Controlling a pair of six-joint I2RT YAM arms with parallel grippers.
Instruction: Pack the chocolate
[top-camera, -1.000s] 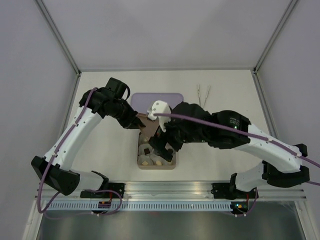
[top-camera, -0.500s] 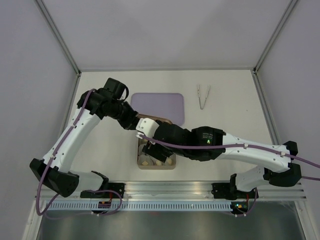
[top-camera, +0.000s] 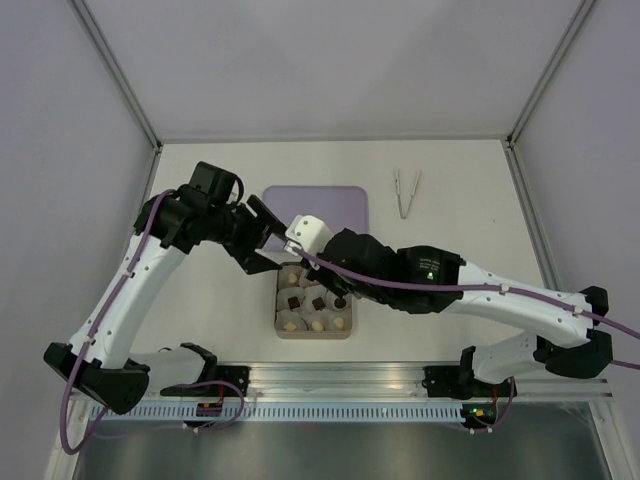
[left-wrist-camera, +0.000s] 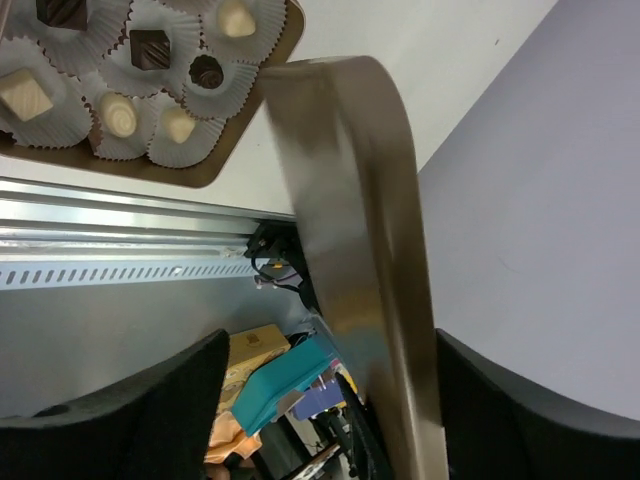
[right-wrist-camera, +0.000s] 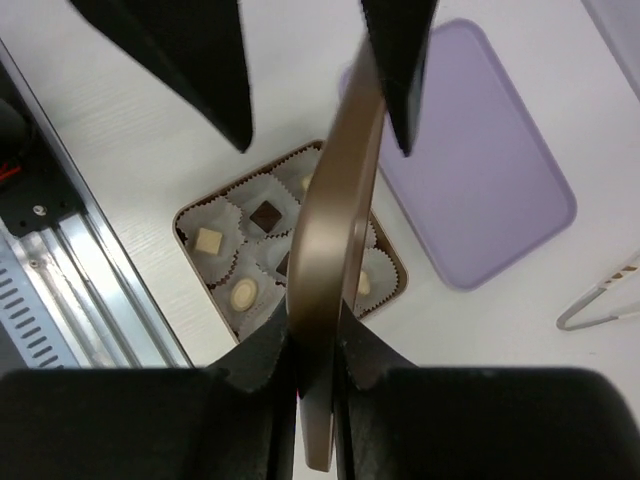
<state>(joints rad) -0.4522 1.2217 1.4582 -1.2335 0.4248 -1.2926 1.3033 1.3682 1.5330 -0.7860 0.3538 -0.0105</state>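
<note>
Brown lid (right-wrist-camera: 335, 250) stands edge-on, pinched in the right gripper (right-wrist-camera: 315, 360). The left gripper (top-camera: 265, 240) has its fingers spread wide on either side of it. Chocolates (top-camera: 313, 305) sit in paper cups (left-wrist-camera: 208, 140) inside the box (top-camera: 313, 334), lower centre of the overhead view.

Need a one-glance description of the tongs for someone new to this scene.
Start at the lilac tray at the far middle of the table. To its right lie the tongs, alone. They're the only thin, pale, two-pronged item there.
</note>
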